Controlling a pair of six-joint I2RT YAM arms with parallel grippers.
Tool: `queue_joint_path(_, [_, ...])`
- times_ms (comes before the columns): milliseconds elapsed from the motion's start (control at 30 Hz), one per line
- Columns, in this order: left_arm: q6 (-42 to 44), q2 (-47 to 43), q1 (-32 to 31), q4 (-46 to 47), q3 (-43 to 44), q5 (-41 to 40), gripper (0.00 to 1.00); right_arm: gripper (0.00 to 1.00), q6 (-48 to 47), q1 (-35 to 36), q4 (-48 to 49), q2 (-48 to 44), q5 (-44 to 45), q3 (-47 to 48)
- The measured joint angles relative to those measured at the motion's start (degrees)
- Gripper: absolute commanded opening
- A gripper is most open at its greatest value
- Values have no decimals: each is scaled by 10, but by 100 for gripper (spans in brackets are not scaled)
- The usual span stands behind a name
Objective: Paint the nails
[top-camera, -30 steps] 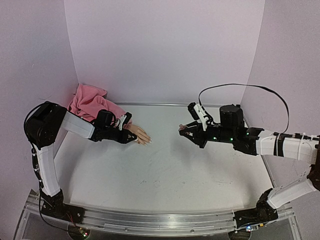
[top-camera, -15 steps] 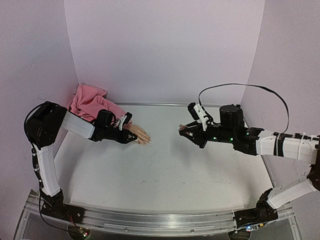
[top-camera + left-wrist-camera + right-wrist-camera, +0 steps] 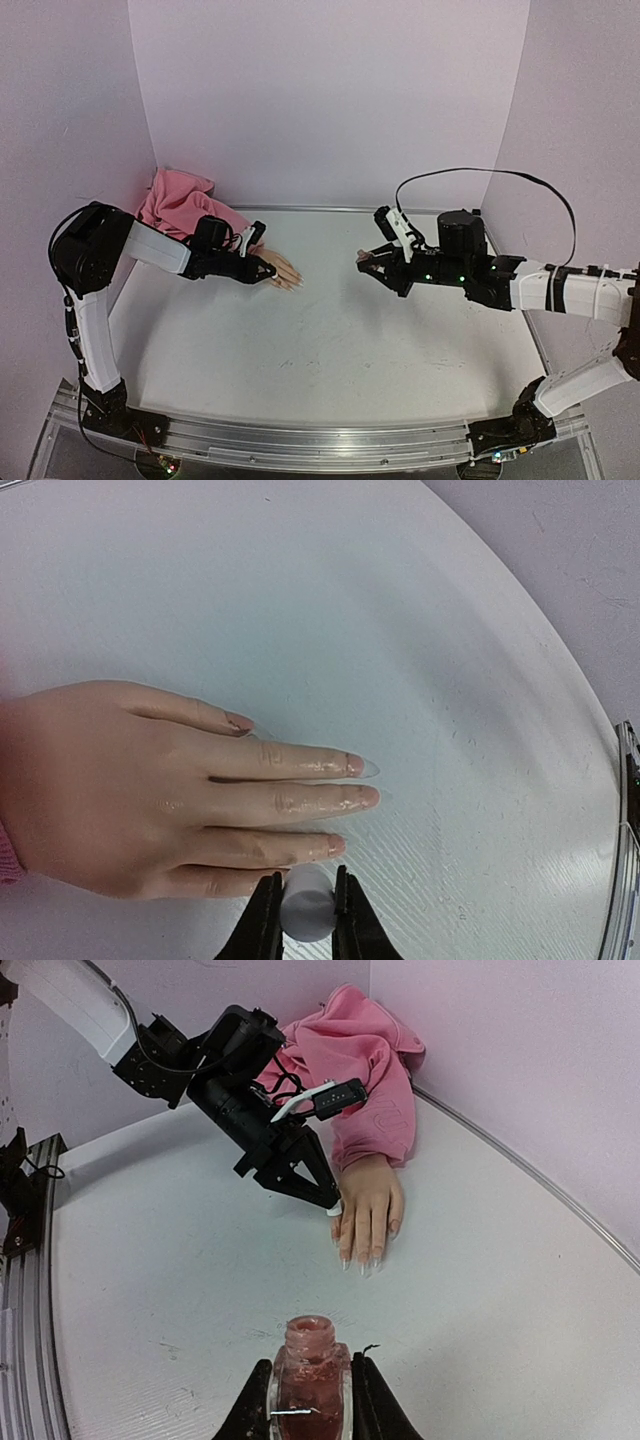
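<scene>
Pink fleece sleeve (image 3: 180,205) lies bunched in the far left corner, where the lilac walls (image 3: 330,100) meet. The mannequin hand (image 3: 282,272) reaches out of it flat onto the white table (image 3: 330,350), its pale nails (image 3: 370,797) pointing toward open surface that runs bare to the near edge.

The left gripper (image 3: 305,878) is clamped on a white cap (image 3: 306,912) just beside the outermost fingers. The right gripper (image 3: 310,1380), well apart across the table, is clenched on an open polish bottle (image 3: 310,1360).

Compared with a second ago, the left gripper sits slightly further back; the hand and right arm look unchanged.

Any brush under the cap is hidden. The wrist vanishes into the sleeve, and I cannot tell whether anything touches a nail.
</scene>
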Motion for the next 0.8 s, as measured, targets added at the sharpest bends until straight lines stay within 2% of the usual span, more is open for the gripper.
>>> queue_joint_path(800, [0, -3, 0, 1, -16, -12, 0, 0, 0, 0, 2, 0, 0, 0])
